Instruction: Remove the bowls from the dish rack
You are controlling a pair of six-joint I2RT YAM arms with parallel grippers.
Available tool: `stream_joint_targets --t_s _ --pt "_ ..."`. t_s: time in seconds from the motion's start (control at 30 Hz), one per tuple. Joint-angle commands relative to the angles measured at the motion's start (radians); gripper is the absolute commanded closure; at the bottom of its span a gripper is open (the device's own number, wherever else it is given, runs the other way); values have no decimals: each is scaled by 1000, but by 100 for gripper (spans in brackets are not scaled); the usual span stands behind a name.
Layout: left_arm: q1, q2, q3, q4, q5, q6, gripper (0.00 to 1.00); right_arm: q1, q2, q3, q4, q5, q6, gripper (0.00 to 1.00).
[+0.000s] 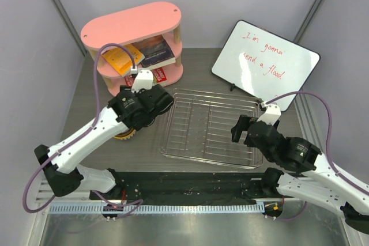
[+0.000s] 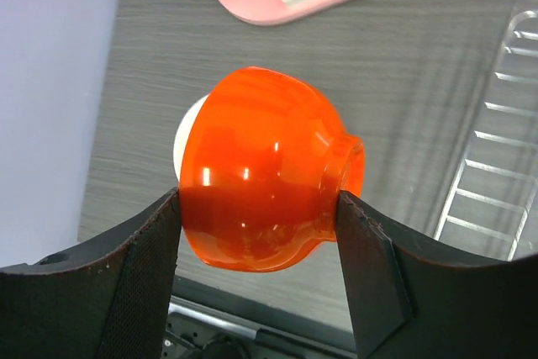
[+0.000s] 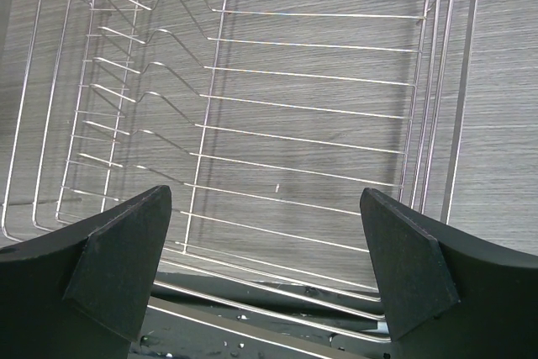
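My left gripper [image 1: 134,114] [image 2: 259,208] is shut on an orange-red bowl [image 2: 265,174], which lies on its side between the fingers with its foot ring to the right. It is held over the table left of the dish rack. A cream bowl [image 2: 187,134] sits on the table right behind it, and a yellowish ribbed bowl edge [image 1: 123,135] peeks out under the gripper in the top view. The silver wire dish rack [image 1: 209,163] [image 3: 294,106] [image 2: 496,169] holds no bowls. My right gripper [image 1: 240,129] [image 3: 269,241] is open and empty over the rack's near right edge.
The pink oval shelf [image 1: 134,27] [image 2: 269,6] with books stands at the back left, close to my left gripper. A whiteboard [image 1: 265,61] leans at the back right. A black strip [image 1: 190,185] runs along the table's near edge.
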State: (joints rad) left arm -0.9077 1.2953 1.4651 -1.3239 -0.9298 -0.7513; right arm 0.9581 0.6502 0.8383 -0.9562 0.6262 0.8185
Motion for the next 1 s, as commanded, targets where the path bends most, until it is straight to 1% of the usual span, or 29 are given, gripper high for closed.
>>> stream_joint_targets --t_s 0.0,0.07,0.13,0.3,0.4,0.43,0.53,0.57,0.77,0.9,0.97 --pt "26 70 64 -309 -229 -166 100 -1 -1 -7 39 6 -9 0" --pt "47 105 67 -339 -241 -146 100 -1 -3 -8 42 4 -12 0" --pt "102 124 67 -337 -233 -160 100 -1 -1 -8 43 4 -13 0" --pt "173 159 60 -337 -257 -229 100 -1 -1 -7 48 1 -18 0" --pt "200 159 28 -337 -274 -293 100 -1 -3 -5 50 -3 -22 0" --pt "204 151 11 -337 -283 -327 100 -2 -4 -5 48 -5 -25 0" --pt "213 110 -55 -337 -293 -362 100 -1 -7 -5 48 -6 -27 0" --pt "214 99 -96 -337 -293 -387 100 -2 -7 -7 48 -5 -28 0" --pt "227 27 -232 -337 -291 -434 100 -1 14 -13 62 -14 -27 0" --pt "230 18 -246 -337 -290 -422 100 -2 20 -19 74 -23 -19 0" --pt "230 39 -241 -337 -293 -415 100 -1 19 -21 77 -25 -19 0"
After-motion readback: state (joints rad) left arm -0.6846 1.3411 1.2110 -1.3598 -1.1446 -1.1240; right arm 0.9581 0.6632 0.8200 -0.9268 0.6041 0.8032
